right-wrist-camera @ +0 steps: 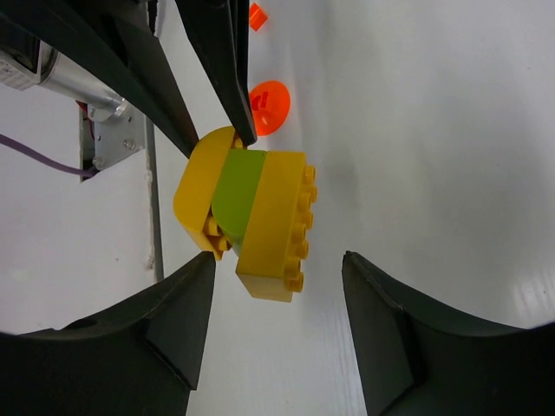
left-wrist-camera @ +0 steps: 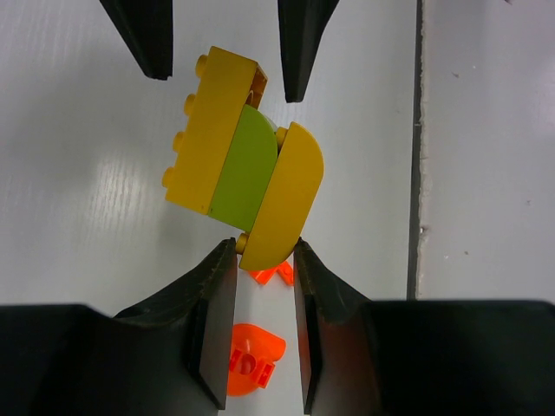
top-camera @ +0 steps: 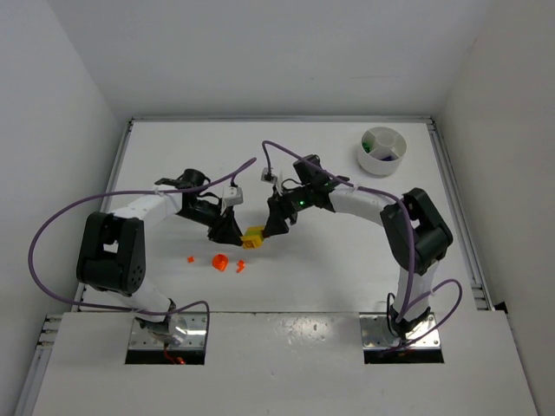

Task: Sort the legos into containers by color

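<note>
Orange bits (top-camera: 220,262) lay loose on the table (top-camera: 329,277), left of centre. Left gripper (left-wrist-camera: 263,251) was pinched on just the tip of the rounded yellow cap (left-wrist-camera: 290,191) of the yellow-green-yellow stack (top-camera: 253,236), mid-table. Right gripper (right-wrist-camera: 276,260) had its fingers apart, straddling the studded yellow brick (right-wrist-camera: 277,225) without touching it. Risk: the shallow pinch could slip, or the stack could twist out, when the right closes and pulls. Dish (top-camera: 381,152) sat far right.

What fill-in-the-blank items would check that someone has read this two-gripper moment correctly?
1. In the stack, the green piece sits between two ___ pieces.
2. The left gripper pinches the rounded end, and the right gripper stands ___ around the studded brick.
3. The loose bits on the table beside the stack are ___.
Missing words: yellow; open; orange.
</note>
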`<state>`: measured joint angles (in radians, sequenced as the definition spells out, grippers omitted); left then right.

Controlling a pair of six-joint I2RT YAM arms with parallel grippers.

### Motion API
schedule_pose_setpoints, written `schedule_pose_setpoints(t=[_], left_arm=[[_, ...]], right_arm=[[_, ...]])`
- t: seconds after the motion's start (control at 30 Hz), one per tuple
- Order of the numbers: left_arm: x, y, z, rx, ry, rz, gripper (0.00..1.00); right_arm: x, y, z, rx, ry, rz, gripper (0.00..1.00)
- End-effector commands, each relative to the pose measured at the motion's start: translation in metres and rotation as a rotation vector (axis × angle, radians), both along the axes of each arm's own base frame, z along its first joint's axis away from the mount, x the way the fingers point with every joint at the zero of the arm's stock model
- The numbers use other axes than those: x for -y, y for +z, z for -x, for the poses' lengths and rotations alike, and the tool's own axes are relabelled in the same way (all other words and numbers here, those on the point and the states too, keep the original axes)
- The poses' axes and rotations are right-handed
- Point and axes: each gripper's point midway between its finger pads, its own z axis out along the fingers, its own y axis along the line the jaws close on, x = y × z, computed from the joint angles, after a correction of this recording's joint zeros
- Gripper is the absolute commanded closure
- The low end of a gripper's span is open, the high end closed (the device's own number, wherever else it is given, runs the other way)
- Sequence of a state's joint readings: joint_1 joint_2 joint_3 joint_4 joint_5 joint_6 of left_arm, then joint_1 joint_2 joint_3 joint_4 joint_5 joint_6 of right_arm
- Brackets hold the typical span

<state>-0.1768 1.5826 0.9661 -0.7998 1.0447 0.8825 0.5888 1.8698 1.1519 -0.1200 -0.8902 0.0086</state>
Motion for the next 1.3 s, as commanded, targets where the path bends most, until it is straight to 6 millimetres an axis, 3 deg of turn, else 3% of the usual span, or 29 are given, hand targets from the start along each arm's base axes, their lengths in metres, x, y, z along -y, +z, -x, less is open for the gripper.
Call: schedule_pose_setpoints(t=[0.0,0.1,0.23,0.33,0.37,0.4,0.47,0.53,0.57,0.67,0.7,0.73,0.77,0.8,0.83,0.9,1.1,1.17,1.2,1.23,1.27], left_arm=[[0.007,0.017,-0.008,0.049,-0.019,0.078,1.0],[0.007,0.017,-0.008,0.049,-0.019,0.078,1.0],[0.007,0.018,-0.006,0.046,-0.025,0.086,1.0],[0.008,0.02,-0.006,0.045,-0.026,0.095,0.99],[0.008,0.02,-0.006,0.045,-0.026,0.095,0.94],[0.008,0.017,-0.006,0.028,-0.021,0.093,0.81],[0.008,0.018,-0.005,0.016,-0.015,0.092,0.69],[0.006,0.015,-0.005,-0.037,0.008,0.094,0.48],[0.003,0.016,-0.009,-0.06,0.025,0.104,0.42],[-0.008,0.022,-0.01,-0.133,0.072,0.156,0.26],[-0.009,0.028,-0.008,-0.178,0.078,0.198,0.14],[-0.012,0.032,-0.008,-0.207,0.091,0.231,0.09],[-0.021,0.037,-0.017,-0.125,0.089,0.281,0.01],[-0.024,0.04,-0.006,-0.246,0.127,0.322,0.01],[-0.025,0.048,-0.012,-0.258,0.166,0.371,0.01],[-0.036,0.06,-0.018,-0.143,0.186,0.389,0.01],[-0.038,0.079,-0.002,0.044,0.13,0.346,0.01],[-0.046,0.072,-0.011,0.083,0.119,0.251,0.01],[-0.042,0.077,-0.015,-0.027,0.167,0.191,0.01],[-0.043,0.075,-0.045,0.079,0.197,0.121,0.01],[-0.055,0.061,-0.055,0.105,0.254,-0.039,0.01]], right_arm=[[-0.012,0.011,-0.007,0.051,0.026,-0.033,0.4],[-0.013,0.009,-0.007,0.042,0.026,-0.027,0.46],[-0.013,0.009,-0.007,0.042,0.026,-0.027,0.71],[-0.013,0.009,-0.008,0.05,0.03,-0.028,0.81],[-0.013,0.009,-0.008,0.05,0.03,-0.028,0.86],[-0.012,0.006,-0.007,0.049,0.03,-0.027,0.88],[-0.009,0.006,-0.007,0.067,0.023,-0.018,0.92],[-0.008,0.013,-0.017,0.15,-0.003,-0.014,0.94],[-0.006,0.011,-0.018,0.161,-0.015,-0.006,0.95],[0.002,0.018,-0.029,0.241,-0.076,0.03,0.96],[0.004,0.02,-0.033,0.259,-0.095,0.041,0.98],[0.01,0.022,-0.044,0.287,-0.139,0.062,0.98],[0.012,0.021,-0.046,0.287,-0.158,0.074,0.98],[0.013,0.026,-0.049,0.296,-0.181,0.077,0.99],[0.017,0.023,-0.051,0.27,-0.218,0.104,0.99],[0.012,0.03,-0.051,0.206,-0.228,0.11,0.99],[-0.009,0.035,-0.033,-0.039,-0.238,0.057,1.0],[-0.012,0.037,-0.032,-0.063,-0.234,0.048,1.0],[-0.013,0.04,-0.032,-0.075,-0.235,0.038,1.0],[-0.013,0.045,-0.031,-0.066,-0.235,0.03,1.0],[-0.015,0.048,-0.033,-0.059,-0.235,0.023,1.0]])
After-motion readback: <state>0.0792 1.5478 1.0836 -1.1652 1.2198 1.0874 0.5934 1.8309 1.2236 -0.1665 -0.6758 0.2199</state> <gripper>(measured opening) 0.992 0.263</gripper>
